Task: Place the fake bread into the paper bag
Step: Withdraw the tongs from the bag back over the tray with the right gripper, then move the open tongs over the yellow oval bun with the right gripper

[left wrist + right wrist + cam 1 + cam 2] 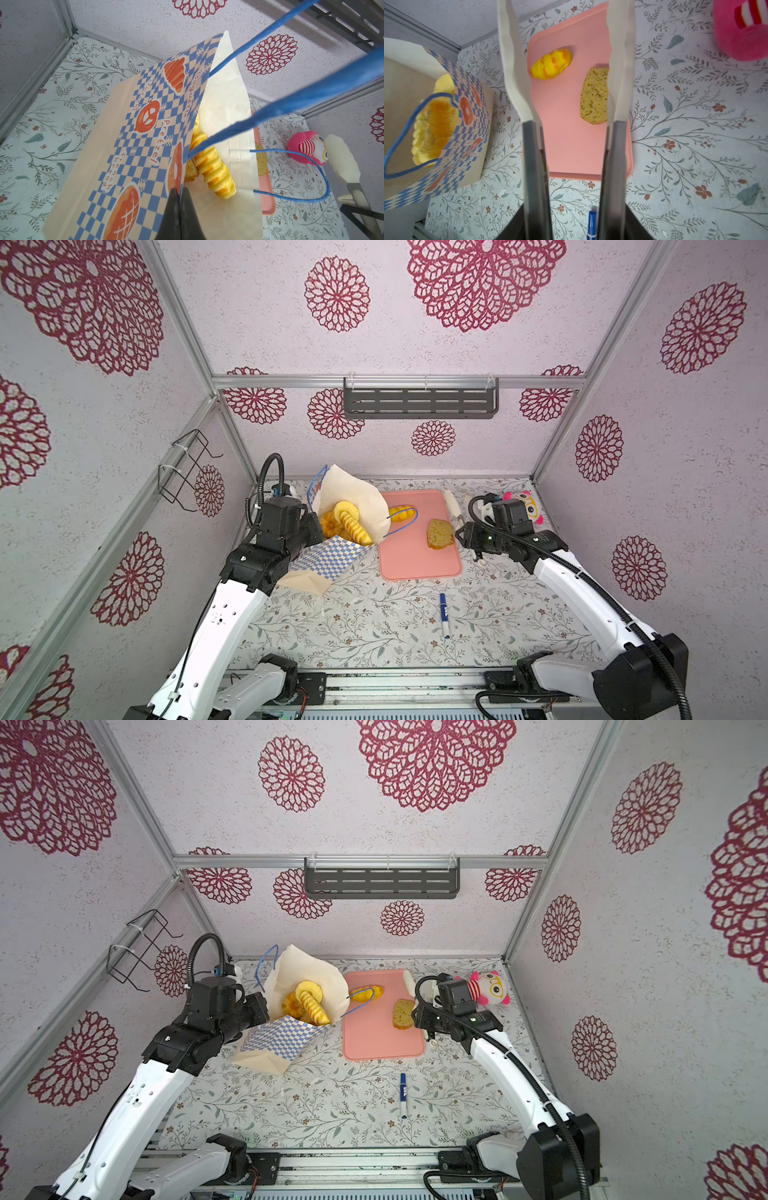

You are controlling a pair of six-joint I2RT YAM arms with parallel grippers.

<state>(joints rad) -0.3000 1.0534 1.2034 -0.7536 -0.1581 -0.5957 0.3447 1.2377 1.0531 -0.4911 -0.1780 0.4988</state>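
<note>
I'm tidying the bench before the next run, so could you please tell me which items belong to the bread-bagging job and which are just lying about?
Job: paper bag, ridged loaf in it, yellow loaf, brown slice, tongs in the right end effector.
Lying about: pink tray, plush toy, blue marker.

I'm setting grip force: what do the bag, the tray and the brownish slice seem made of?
Paper bag: matte printed paper, its walls creased and folded.
Pink tray: smooth and even, likely plastic, with a moulded rounded rim.
Bread slice: porous, pitted face, probably soft foam.
</note>
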